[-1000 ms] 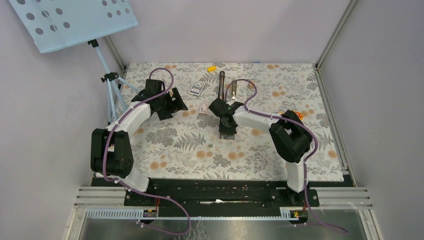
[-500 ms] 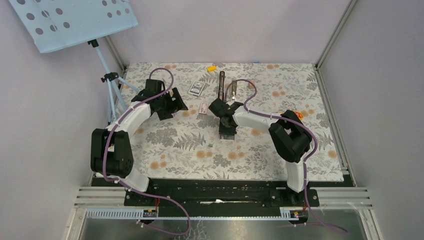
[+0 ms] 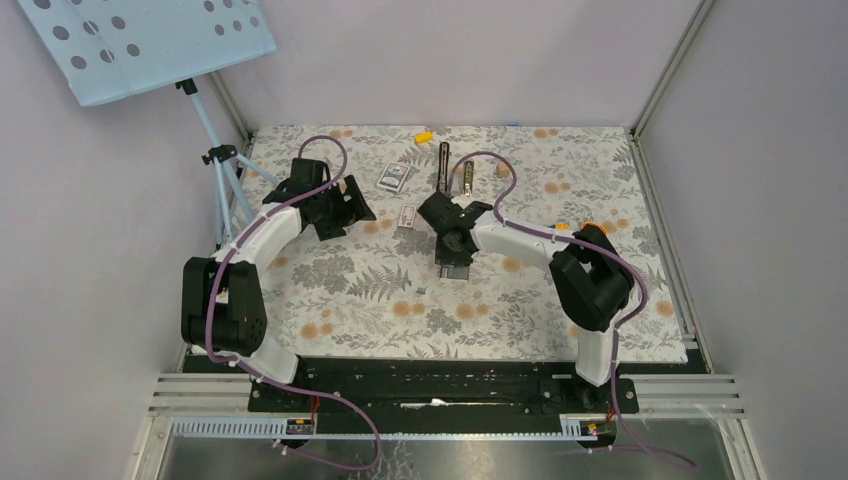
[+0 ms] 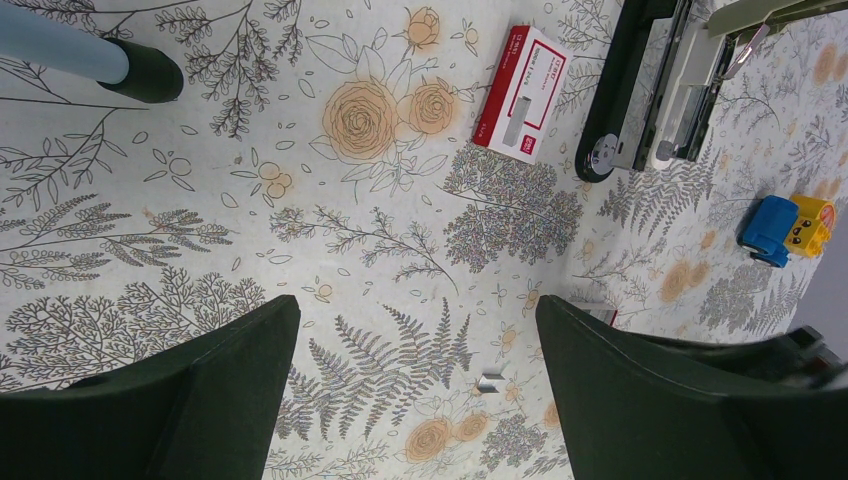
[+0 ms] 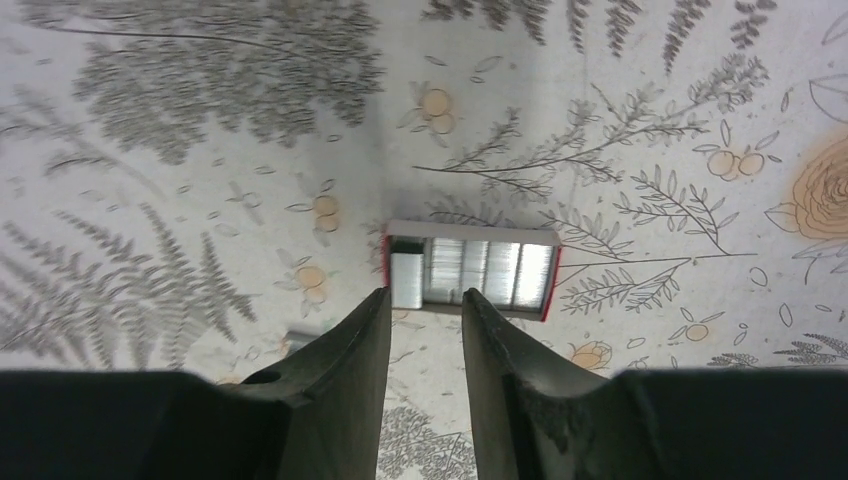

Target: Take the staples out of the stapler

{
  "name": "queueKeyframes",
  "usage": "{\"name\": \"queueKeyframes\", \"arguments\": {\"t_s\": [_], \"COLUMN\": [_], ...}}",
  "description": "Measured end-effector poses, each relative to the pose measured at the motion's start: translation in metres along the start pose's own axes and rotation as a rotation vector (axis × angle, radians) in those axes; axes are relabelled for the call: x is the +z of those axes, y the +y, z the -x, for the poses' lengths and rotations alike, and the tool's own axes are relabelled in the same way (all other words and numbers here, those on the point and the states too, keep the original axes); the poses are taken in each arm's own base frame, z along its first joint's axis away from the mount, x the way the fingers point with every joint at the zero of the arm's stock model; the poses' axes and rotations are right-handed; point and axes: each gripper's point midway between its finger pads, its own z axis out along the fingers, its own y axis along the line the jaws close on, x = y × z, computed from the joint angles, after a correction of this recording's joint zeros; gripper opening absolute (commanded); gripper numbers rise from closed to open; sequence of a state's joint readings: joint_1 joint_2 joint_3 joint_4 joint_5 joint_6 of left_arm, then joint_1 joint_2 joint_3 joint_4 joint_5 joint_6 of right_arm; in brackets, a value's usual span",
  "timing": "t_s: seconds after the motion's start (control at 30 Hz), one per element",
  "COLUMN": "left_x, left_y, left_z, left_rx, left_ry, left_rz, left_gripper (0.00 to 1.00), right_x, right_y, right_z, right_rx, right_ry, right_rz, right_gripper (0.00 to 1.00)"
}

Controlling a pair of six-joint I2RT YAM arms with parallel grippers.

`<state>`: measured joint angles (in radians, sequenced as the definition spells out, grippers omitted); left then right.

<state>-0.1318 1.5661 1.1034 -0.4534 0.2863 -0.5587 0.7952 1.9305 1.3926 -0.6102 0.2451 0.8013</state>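
At the far middle of the flowered table (image 3: 350, 300), the stapler (image 3: 443, 170) is lying opened out, its two long arms spread and its silver rail showing. On the near side of the stapler, the right gripper (image 5: 420, 295) is hovering at a red-edged tray (image 5: 470, 232) of staples (image 5: 490, 270), its jaws standing narrowly parted with nothing between them. Left of the stapler, the left gripper (image 4: 415, 312) is hanging with jaws spread wide, gripping nothing. A red box (image 4: 520, 95) is lying just beside the stapler's hinged end.
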Motion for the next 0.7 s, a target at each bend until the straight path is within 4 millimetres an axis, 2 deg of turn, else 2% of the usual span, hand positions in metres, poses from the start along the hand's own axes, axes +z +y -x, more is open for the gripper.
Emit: {"name": "queueKeyframes", "arguments": {"t_s": [0.13, 0.23, 0.33, 0.47, 0.7], "left_x": [0.000, -0.002, -0.009, -0.023, -0.045], "left_y": [0.000, 0.001, 0.004, 0.009, 0.024], "left_z": [0.000, 0.002, 0.007, 0.019, 0.039], "left_rx": [0.000, 0.001, 0.001, -0.005, -0.011], "left_ry": [-0.002, -0.013, -0.048, -0.118, -0.244], "left_rz": [0.002, 0.009, 0.020, 0.044, 0.136], "left_gripper": [0.92, 0.92, 0.93, 0.93, 0.96], "right_x": [-0.017, -0.024, -0.027, -0.028, -0.015], "right_y": [0.019, 0.041, 0.054, 0.058, 0.058], "right_z": [0.005, -0.006, -0.019, -0.032, -0.046], "right_rx": [-0.071, -0.193, -0.330, -0.527, -0.779], "right_ry": [-0.048, -0.041, -0.023, 0.009, 0.056], "right_rz": [0.084, 0.171, 0.251, 0.330, 0.397], "right_gripper": [0.44, 0.49, 0.60, 0.65, 0.65]}}
